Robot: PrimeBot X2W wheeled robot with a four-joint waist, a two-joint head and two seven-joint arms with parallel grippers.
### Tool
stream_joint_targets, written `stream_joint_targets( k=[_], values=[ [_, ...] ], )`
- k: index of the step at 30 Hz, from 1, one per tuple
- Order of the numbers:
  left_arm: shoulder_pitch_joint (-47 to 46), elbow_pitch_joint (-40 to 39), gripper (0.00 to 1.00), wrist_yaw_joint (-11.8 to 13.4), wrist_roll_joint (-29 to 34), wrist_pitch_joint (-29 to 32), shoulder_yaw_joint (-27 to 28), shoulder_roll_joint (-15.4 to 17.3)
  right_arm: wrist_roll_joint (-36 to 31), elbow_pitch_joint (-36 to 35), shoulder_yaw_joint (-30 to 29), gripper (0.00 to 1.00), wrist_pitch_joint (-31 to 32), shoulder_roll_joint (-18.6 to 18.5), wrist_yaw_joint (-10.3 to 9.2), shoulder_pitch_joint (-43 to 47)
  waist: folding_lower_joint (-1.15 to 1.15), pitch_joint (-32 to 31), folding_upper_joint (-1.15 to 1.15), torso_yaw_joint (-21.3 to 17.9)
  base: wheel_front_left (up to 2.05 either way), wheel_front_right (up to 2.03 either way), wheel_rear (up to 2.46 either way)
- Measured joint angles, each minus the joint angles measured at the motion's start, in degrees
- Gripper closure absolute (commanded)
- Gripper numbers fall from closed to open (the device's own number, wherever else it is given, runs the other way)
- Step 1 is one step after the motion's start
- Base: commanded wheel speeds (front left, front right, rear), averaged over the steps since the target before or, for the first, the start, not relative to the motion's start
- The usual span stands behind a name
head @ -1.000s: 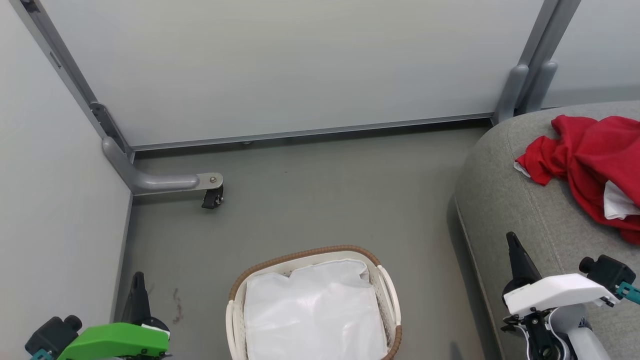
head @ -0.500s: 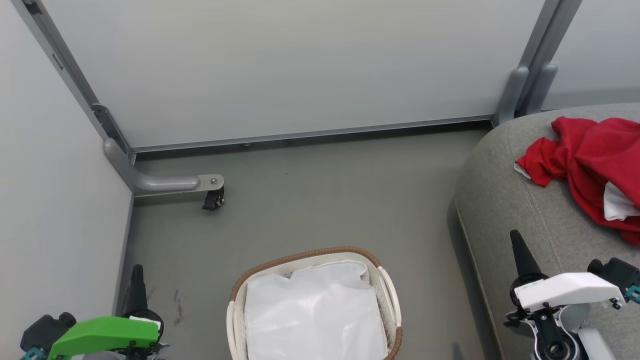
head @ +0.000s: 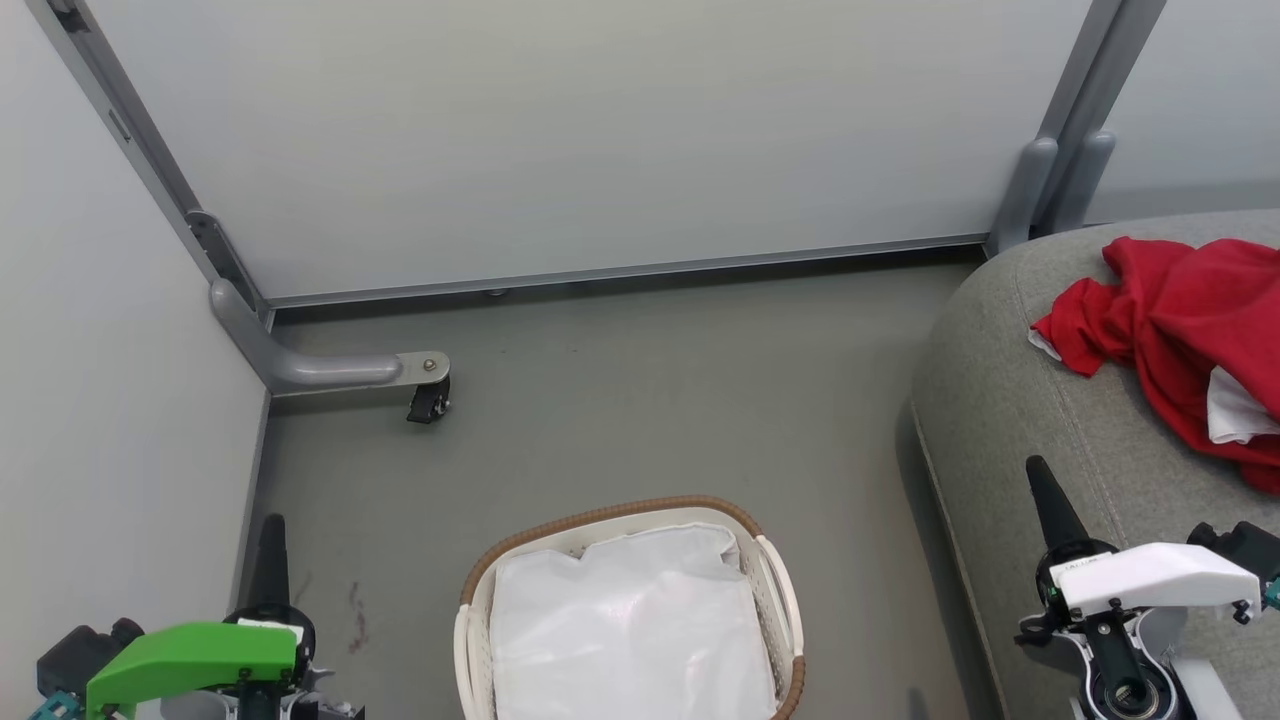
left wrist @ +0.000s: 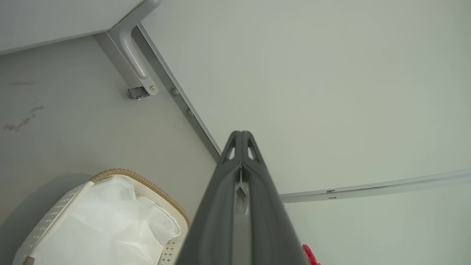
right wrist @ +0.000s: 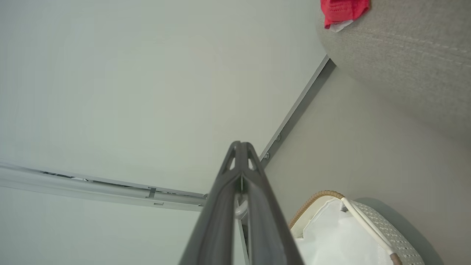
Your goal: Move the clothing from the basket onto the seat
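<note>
The white basket (head: pixel 770 585) with its brown woven rim stands on the floor at the bottom centre, holding nothing but its white liner (head: pixel 628 630). Red clothing (head: pixel 1180 320) with a white patch lies crumpled on the grey seat (head: pixel 1010 400) at the right. My left gripper (head: pixel 271 535) is shut and empty at the lower left, beside the basket. My right gripper (head: pixel 1040 480) is shut and empty at the lower right, over the seat's front edge. The wrist views show the basket (left wrist: pixel 147 182) (right wrist: pixel 382 230), the seat (right wrist: pixel 404 55), the clothing (right wrist: pixel 342 11) and each shut gripper (left wrist: pixel 241 138) (right wrist: pixel 240 147).
Pale partition walls (head: pixel 600 130) close off the far side and the left. A grey partition foot with a black caster (head: pixel 425 400) sticks out onto the grey floor (head: pixel 650 400) at the left. Another grey post (head: pixel 1060 170) stands by the seat's far corner.
Both grippers have barely moved, staying shut. The basket, seat and clothing lie as before.
</note>
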Motion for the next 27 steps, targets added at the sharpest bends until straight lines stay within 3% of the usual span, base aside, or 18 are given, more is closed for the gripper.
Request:
stream_joint_targets(
  k=[27],
  values=[
    [-1.40,-1.30,1.00,0.00,-12.15,3.52,0.65,0.08,13.25,-1.86,-1.22,1.00,3.48,-0.11,-0.01,0.47,0.00,-0.59,0.00,0.19,0.00,0.00,0.00]
  ],
)
